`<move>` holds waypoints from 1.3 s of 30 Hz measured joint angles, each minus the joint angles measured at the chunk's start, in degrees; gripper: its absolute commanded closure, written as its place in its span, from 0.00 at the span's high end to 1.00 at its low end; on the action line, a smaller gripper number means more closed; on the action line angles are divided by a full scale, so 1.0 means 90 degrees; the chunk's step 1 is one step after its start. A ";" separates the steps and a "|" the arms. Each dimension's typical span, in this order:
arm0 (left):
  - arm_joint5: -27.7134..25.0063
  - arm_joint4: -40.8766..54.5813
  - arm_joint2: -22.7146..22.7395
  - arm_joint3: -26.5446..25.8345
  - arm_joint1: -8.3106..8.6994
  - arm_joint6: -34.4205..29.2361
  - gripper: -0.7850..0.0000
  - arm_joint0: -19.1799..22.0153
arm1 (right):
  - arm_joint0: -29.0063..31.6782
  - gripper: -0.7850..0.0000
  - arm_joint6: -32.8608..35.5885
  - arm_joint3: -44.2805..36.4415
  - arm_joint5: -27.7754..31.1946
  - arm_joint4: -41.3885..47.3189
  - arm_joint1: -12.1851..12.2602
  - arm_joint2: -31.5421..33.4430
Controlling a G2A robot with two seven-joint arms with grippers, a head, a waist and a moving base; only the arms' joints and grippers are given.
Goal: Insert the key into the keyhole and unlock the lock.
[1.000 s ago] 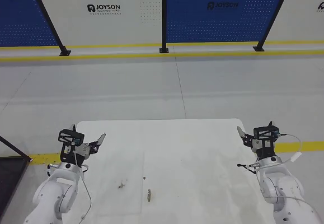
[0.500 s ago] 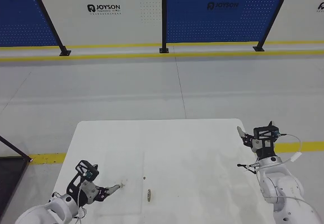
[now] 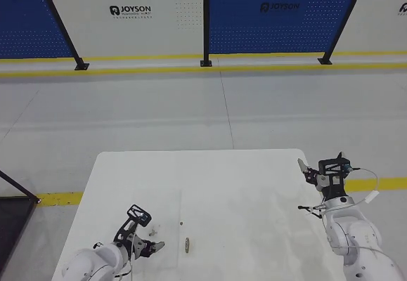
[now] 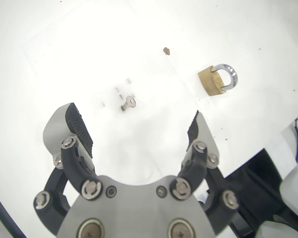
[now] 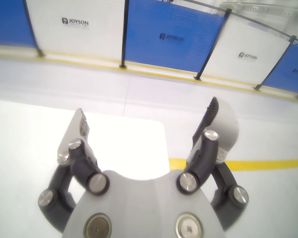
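A small silver key (image 4: pixel 129 102) lies flat on the white table (image 3: pixel 224 183). My left gripper (image 4: pixel 134 112) hovers open just short of the key, which sits between and slightly ahead of the two fingertips. The brass padlock (image 4: pixel 217 80) with its shut silver shackle stands upright a short way beyond and to one side of the key. From above, the padlock (image 3: pixel 187 244) is near the table's front middle, with the left gripper (image 3: pixel 152 239) close on its left. My right gripper (image 5: pixel 146 107) is open and empty above the table's right edge (image 3: pixel 320 167).
A small brown speck (image 4: pixel 166 50) and a few tiny marks lie on the table near the key. The table's far edge runs well behind the padlock. Blue and white fence panels (image 3: pixel 203 28) stand far behind on the floor.
My left arm has swung from the table's left edge down to the front middle, bringing its open gripper over the key. The right arm, key and padlock have not moved.
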State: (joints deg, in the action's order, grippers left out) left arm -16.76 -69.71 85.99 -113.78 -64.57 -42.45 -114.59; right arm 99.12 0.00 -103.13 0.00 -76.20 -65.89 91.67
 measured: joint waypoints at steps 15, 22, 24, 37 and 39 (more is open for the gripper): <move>0.0781 -0.0951 -0.0766 0.0668 -0.0055 0.0360 0.59 0.0453 | 0.0000 1.00 0.0000 0.0000 0.0000 0.0000 0.0000 0.0000; 0.1010 -0.1200 -0.0992 0.0864 -0.0079 0.0505 0.41 0.0628 | 0.0000 1.00 0.0000 0.0000 0.0000 0.0000 0.0000 0.0000; 0.1038 -0.1248 -0.1021 0.0882 -0.0081 0.0517 0.41 0.0643 | 0.0000 1.00 0.0000 0.0000 0.0000 0.0000 0.0000 0.0000; 0.1185 -0.1404 -0.1068 0.0851 -0.0078 0.0594 0.37 0.0590 | 0.0000 1.00 0.0000 0.0000 0.0000 0.0000 0.0000 0.0000; 0.1197 -0.1418 -0.1066 0.0839 -0.0077 0.0606 0.36 0.0566 | 0.0000 1.00 0.0000 0.0000 0.0000 0.0000 0.0000 0.0000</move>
State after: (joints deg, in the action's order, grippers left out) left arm -5.98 -82.47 76.40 -106.23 -65.26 -37.00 -109.49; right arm 99.12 0.00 -103.13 0.00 -76.20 -65.89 91.67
